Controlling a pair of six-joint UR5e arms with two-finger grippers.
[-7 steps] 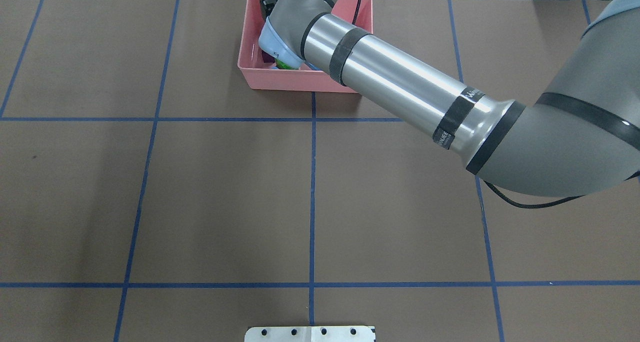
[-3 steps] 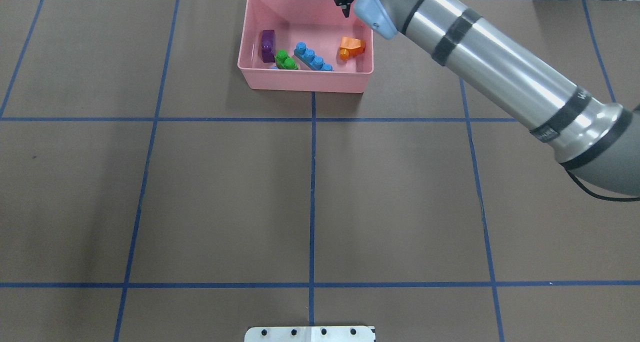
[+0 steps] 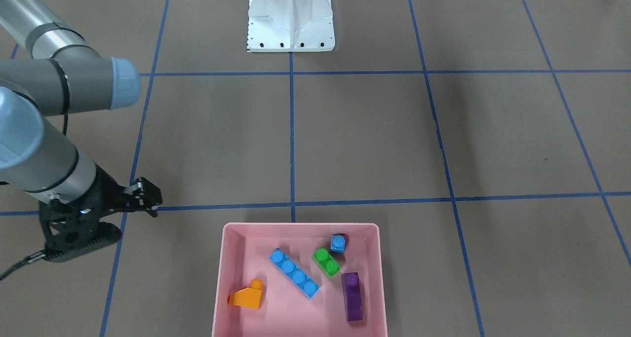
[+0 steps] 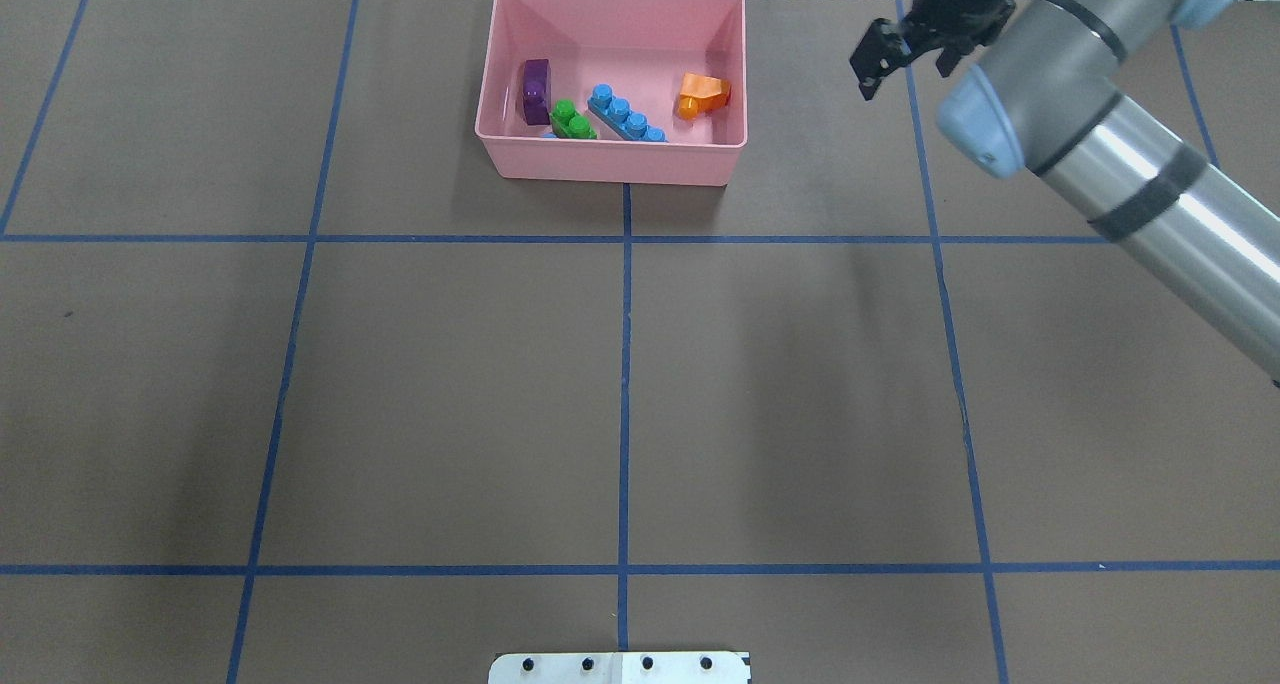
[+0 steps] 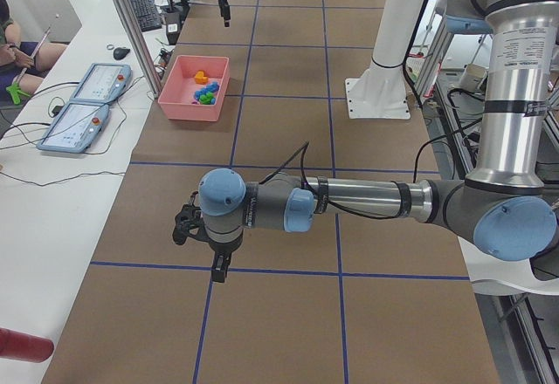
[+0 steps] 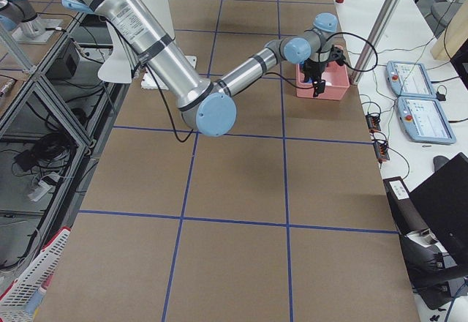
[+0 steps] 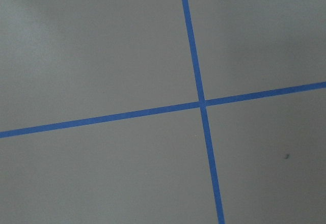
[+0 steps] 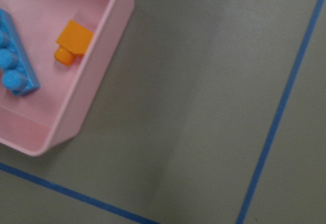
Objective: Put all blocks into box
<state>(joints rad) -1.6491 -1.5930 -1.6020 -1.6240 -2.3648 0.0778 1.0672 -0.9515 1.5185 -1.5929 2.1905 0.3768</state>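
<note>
Five pieces are shown lying inside the pink box, at the bench edge far from the robot's base: the orange block, long blue block, green block, tiny blue block and purple block. The right pincer is held released and empty, well apart from the box. The left pincer is in view, open and empty.

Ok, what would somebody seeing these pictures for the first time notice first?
The pink box at the far edge of the table from the robot, holding five bright toy bricks: orange sloped brick, long blue brick, green brick, tiny blue brick and purple brick. Next, the right gripper, hanging beside the box, outside it.
</note>
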